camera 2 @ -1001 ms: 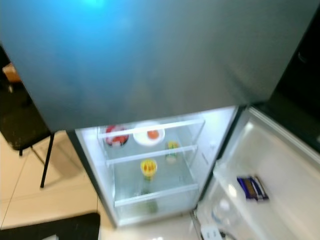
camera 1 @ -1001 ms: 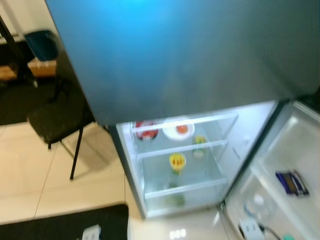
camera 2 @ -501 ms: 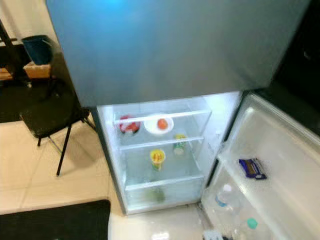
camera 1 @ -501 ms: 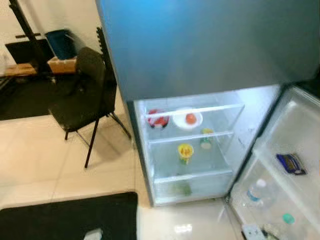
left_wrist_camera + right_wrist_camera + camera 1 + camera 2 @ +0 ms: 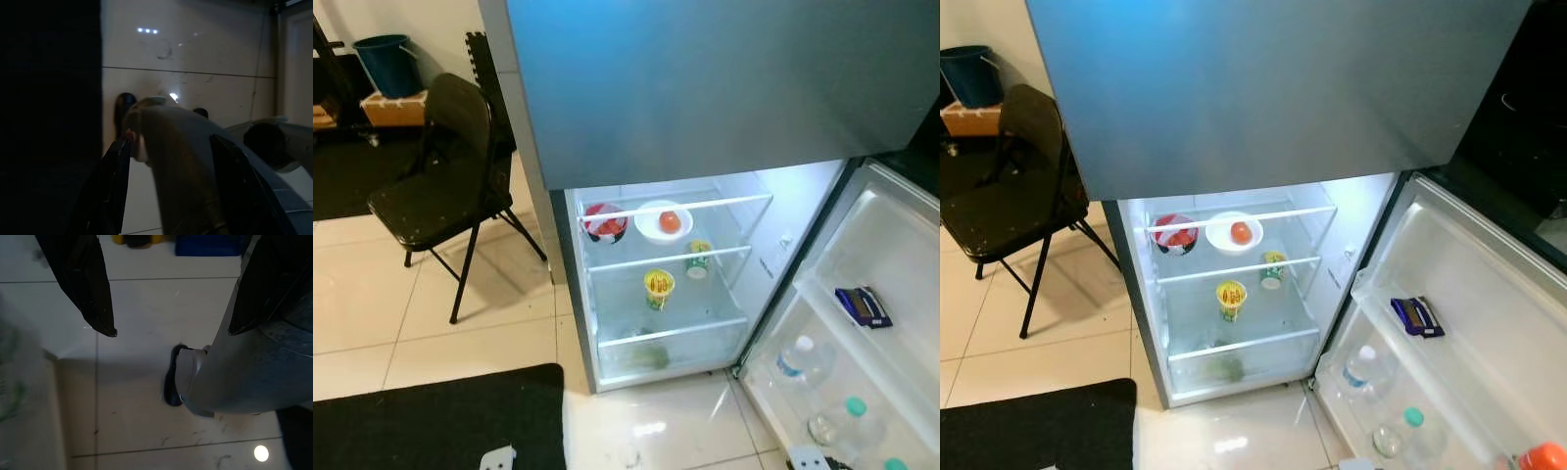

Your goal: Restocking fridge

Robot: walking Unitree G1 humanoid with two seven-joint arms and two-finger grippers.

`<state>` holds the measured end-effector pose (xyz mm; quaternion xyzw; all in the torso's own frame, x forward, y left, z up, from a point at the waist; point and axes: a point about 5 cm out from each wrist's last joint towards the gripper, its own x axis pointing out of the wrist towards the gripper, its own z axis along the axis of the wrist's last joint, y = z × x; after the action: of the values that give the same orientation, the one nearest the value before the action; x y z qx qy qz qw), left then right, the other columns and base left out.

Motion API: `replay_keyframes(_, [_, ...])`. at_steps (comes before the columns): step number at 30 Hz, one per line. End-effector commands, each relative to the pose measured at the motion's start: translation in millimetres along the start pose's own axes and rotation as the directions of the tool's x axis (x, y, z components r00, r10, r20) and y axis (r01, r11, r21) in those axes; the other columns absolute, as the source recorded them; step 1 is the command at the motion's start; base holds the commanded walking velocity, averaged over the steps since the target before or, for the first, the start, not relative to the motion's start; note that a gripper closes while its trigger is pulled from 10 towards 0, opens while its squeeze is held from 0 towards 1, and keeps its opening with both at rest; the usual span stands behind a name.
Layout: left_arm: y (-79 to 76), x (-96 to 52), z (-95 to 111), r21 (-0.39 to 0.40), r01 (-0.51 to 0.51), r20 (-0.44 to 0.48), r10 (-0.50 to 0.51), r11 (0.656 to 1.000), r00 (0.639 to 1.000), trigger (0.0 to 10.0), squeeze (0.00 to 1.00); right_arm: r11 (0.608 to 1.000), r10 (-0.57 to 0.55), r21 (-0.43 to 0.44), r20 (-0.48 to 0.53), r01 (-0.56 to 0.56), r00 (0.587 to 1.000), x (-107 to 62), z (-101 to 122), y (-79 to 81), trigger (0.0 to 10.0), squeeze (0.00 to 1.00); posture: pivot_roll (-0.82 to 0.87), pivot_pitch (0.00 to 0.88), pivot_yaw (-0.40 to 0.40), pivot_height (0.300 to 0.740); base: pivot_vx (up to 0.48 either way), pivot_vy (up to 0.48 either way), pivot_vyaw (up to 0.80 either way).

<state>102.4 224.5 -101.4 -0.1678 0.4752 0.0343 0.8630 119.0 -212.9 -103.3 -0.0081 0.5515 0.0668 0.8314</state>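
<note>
The fridge [image 5: 724, 88] stands before me with its lower door [image 5: 891, 264] swung open to the right and the inside lit. On the top shelf are a red bowl [image 5: 604, 222] and a white plate with a tomato [image 5: 664, 220]. Below them are a yellow cup [image 5: 658, 287] and a green cup [image 5: 698, 259], with greens [image 5: 646, 357] in the bottom drawer. The door shelves hold a dark snack packet [image 5: 863, 305] and water bottles [image 5: 793, 359]. My left gripper [image 5: 170, 141] and right gripper [image 5: 172, 333] hang open over the tile floor, holding nothing.
A black folding chair [image 5: 440, 186] stands left of the fridge. A black mat [image 5: 440, 421] covers the floor at the front left. A blue bucket [image 5: 389, 64] on a box sits at the far left. My own leg [image 5: 230, 372] shows below the right gripper.
The camera has swung and steadied, so the picture is sharper and more of the door shelves shows. Nothing inside the fridge has moved.
</note>
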Motion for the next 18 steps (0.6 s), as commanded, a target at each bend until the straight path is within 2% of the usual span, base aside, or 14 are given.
replay_keyframes(1, [-1.2,-0.3,-4.7,-0.011,0.002,-0.019,-0.002,1.000,1.000,10.0,0.00,1.000,0.005,0.001,-0.017,-0.005,1.000,0.2,-2.6,1.6,10.0,0.00,-0.07,0.000,-0.007,0.740,0.000,0.000,0.00])
replay_keyframes(5, [-0.1,0.3,-4.8,-0.010,-0.039,-0.027,0.038,0.999,0.999,10.0,0.00,1.000,0.003,0.002,-0.017,-0.003,1.000,0.1,-2.6,1.0,10.0,0.00,-0.07,0.000,-0.007,0.740,0.000,0.000,0.00])
replay_keyframes(11, [-0.9,1.1,-4.1,-0.011,-0.045,-0.028,0.044,0.999,0.999,10.0,0.00,1.000,0.001,0.003,-0.017,-0.001,1.000,-0.1,-2.2,0.1,10.0,0.00,-0.07,0.000,-0.010,0.740,0.000,0.000,0.00])
replay_keyframes(18, [-2.8,1.7,-5.1,0.002,-0.039,-0.034,0.039,0.999,0.999,10.0,0.00,1.000,0.001,0.002,-0.017,-0.001,1.000,-0.1,-1.9,-0.2,10.0,0.00,-0.07,0.000,-0.012,0.740,-0.295,0.000,0.00])
